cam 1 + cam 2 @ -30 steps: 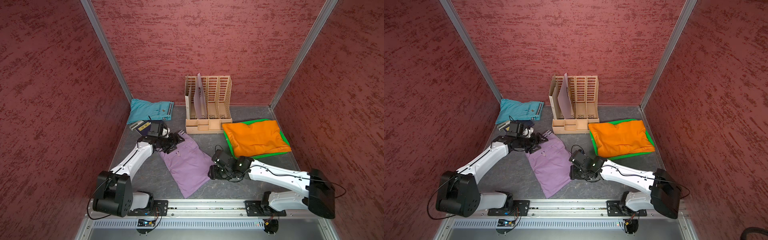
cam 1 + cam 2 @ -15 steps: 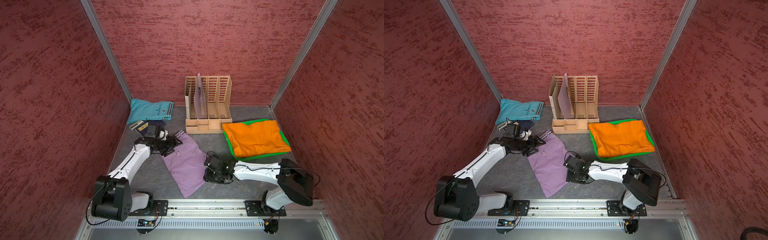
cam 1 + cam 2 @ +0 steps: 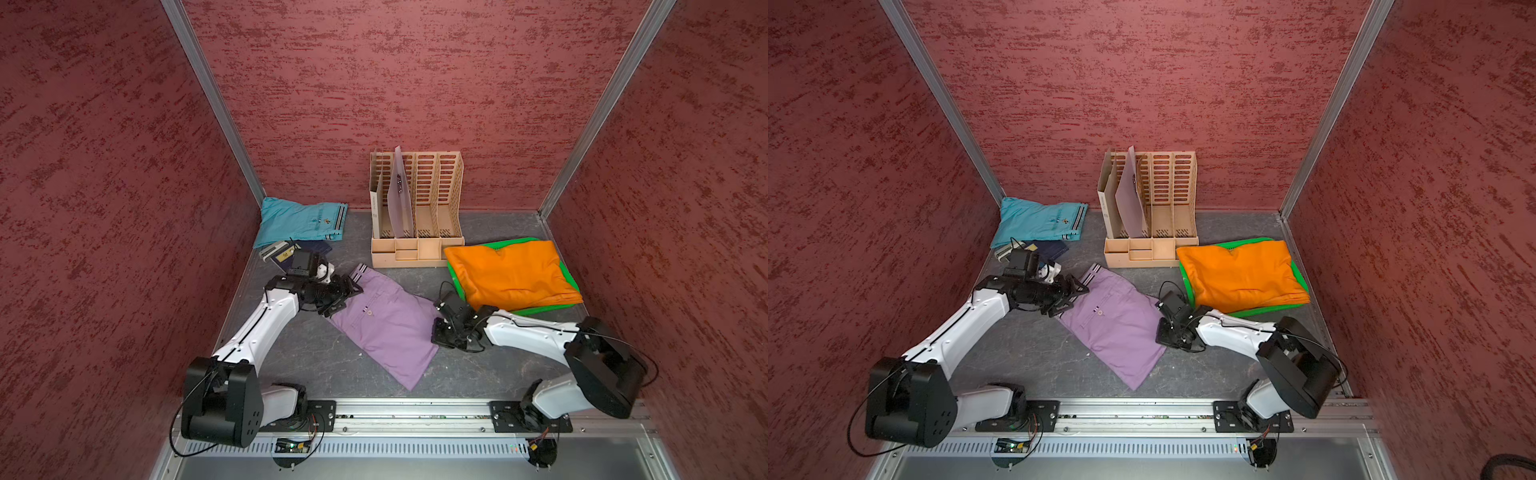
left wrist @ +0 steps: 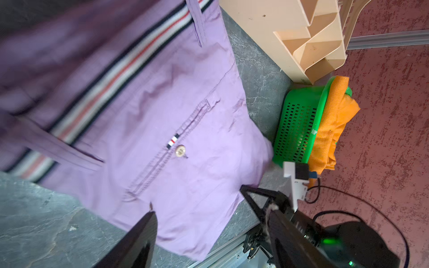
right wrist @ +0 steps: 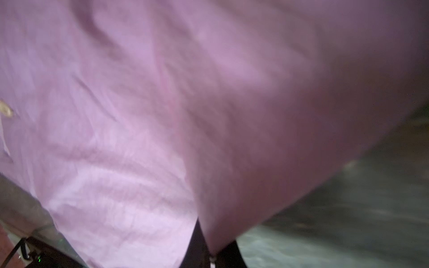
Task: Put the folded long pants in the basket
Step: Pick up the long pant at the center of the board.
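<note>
In the middle of the tabletop [image 3: 316, 353], the lilac pants [image 3: 386, 328] are lying spread out, with the striped waistband pointing far left. We are pinching their right edge with our right fingers [image 5: 195, 250], which are closed tight on the cloth. Our left fingers [image 4: 141, 234] are standing wide apart over the waistband end, gripping nothing. On the right, the orange pants [image 3: 511, 274] are filling the green basket [image 3: 570, 279]. The turquoise pants [image 3: 299, 220] are sitting in the far left corner, left of the beige file organizer [image 3: 424, 208].
</note>
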Motion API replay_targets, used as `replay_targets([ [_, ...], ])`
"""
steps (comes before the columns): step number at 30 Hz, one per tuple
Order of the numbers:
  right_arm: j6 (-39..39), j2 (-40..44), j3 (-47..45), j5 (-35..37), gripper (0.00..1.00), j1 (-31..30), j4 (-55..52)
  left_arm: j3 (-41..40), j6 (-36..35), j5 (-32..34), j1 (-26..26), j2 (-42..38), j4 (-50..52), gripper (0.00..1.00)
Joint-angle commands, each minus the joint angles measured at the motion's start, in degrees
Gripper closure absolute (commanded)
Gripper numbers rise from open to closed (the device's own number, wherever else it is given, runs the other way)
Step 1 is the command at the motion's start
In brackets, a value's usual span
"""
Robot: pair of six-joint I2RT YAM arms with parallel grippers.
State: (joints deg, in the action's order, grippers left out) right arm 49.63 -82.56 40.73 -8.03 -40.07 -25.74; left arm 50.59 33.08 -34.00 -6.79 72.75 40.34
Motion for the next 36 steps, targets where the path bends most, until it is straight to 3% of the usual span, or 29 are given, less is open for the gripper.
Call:
replay_targets([
  [1,-9.8,2.0,2.3,2.7,1.0,5.6,-12.1,1.6,-3.0,0.9,0.1,-0.7,2.1,0.2],
  [3,-12.4,1.8,4.1,4.5,1.0,6.4,-13.8,1.2,-3.7,2.4,-0.7,-0.4,1.7,0.19],
  [6,-13.8,-0.3,6.0,4.4,1.0,7.2,-13.7,1.3,-5.6,9.8,-3.8,1.3,1.6,0.15],
  [10,-14.1,-3.6,7.7,3.1,1.0,7.9,-11.9,2.3,-7.4,20.1,-6.6,7.8,1.8,0.12],
  [14,-14.7,-4.1,8.4,2.6,1.0,8.0,-11.3,3.8,-8.7,24.5,-6.5,13.9,0.1,0.1],
  [21,-15.0,-3.4,6.6,1.3,1.0,8.1,-10.3,8.7,-13.7,26.2,-5.1,21.8,-2.8,0.08],
  [26,-14.7,-3.2,5.5,0.0,1.0,8.1,-9.4,9.2,-17.2,20.8,-3.9,26.7,-7.1,0.08],
  [32,-14.9,-2.9,5.3,-0.7,1.0,8.1,-9.3,7.2,-17.9,17.7,-3.8,30.0,-10.9,0.19],
  [36,-15.2,-2.5,5.6,-0.8,1.0,8.1,-9.7,6.8,-17.4,18.5,-4.4,30.6,-9.9,0.34],
])
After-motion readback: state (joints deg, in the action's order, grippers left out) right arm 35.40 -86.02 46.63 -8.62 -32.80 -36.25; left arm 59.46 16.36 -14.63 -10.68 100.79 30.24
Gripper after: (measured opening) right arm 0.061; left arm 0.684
